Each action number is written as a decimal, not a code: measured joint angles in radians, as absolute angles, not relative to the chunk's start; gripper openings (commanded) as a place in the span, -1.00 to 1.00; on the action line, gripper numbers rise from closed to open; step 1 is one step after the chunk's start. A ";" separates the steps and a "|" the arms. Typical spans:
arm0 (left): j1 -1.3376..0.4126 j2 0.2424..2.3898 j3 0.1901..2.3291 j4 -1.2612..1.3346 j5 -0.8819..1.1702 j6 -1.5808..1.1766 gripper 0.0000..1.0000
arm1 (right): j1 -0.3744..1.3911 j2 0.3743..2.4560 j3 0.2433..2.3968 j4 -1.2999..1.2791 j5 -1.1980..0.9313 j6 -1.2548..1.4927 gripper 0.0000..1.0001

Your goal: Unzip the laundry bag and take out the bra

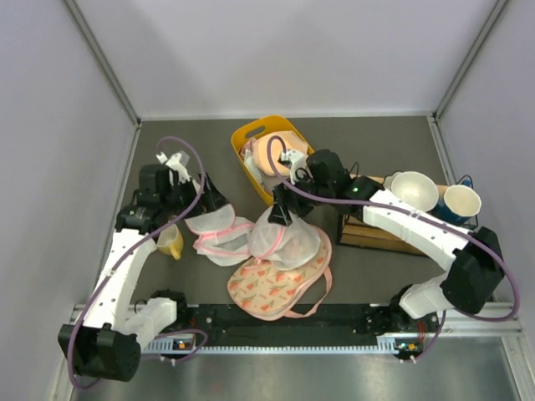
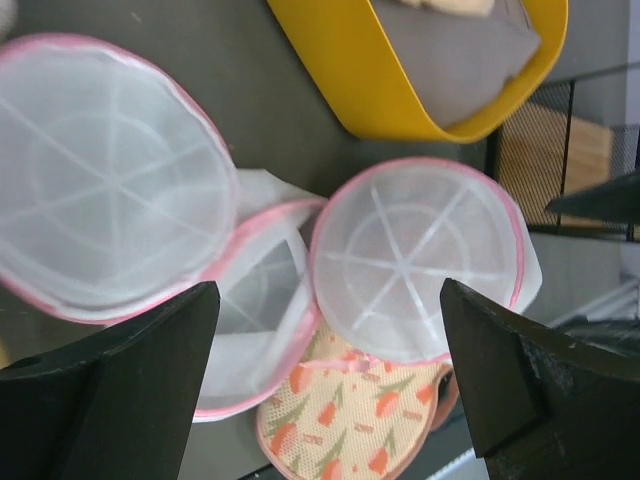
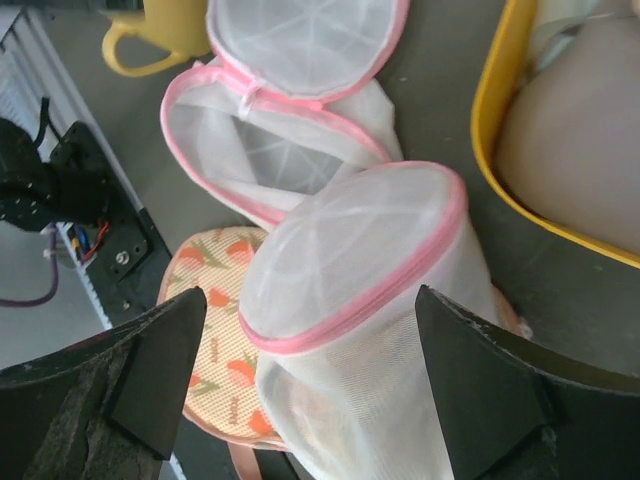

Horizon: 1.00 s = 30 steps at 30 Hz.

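Laundry bag [image 1: 288, 241] sits mid-table, partly on the tulip-print pouch [image 1: 272, 288]. More pink-edged mesh [image 1: 219, 236] lies touching it on the left, with one shell gaping open; can't tell if that's the same bag or a second one. Right gripper [image 3: 310, 300] is over the bag, fingers wide apart with a raised dome between them, not pinching it. Left gripper [image 2: 325, 295] hovers above the domes, fingers also spread, holding nothing. Orange bra: not visible in any view, and the mesh shows only white through it, so I can't place it. Handling guess: the bag is light and springy and the mesh will slide on the pads, so pin it by the pink rim. The zipper pull is tiny and needs a fingertip pinch. The bra should be soft and limp and likely to snag the mesh; take a strap or cup edge and lift slow. Containers: yellow basket [image 1: 241, 144] behind holds a pale peach bra [image 1: 269, 154], the wrong one. White bowl [image 1: 414, 190] and blue cup [image 1: 461, 200] on the right, contents unclear. Yellow mug [image 1: 170, 242] by the left arm, can't see inside.
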State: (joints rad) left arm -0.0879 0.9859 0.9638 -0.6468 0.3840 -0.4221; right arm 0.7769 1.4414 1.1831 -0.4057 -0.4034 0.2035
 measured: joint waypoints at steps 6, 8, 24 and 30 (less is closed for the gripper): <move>-0.167 0.966 0.837 -0.606 0.429 -0.459 0.96 | 0.776 1.374 1.183 -0.412 -0.252 0.289 0.78; -0.168 0.955 0.822 -0.604 0.425 -0.468 0.96 | 0.776 1.377 1.178 -0.410 -0.231 0.326 0.77; -0.167 0.934 0.820 -0.570 0.400 -0.480 0.98 | 0.840 1.481 1.157 -0.468 -0.100 0.430 -1.00; -0.167 0.934 0.886 -0.592 0.413 -0.437 0.98 | 0.841 1.380 1.328 -0.523 -0.193 0.398 -1.00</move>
State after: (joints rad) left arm -0.1673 0.9344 0.8860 -0.5922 0.4129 -0.4374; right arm 0.8406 1.3800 1.3281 -0.5232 -0.1928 0.3985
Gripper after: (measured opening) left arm 0.987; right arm 0.020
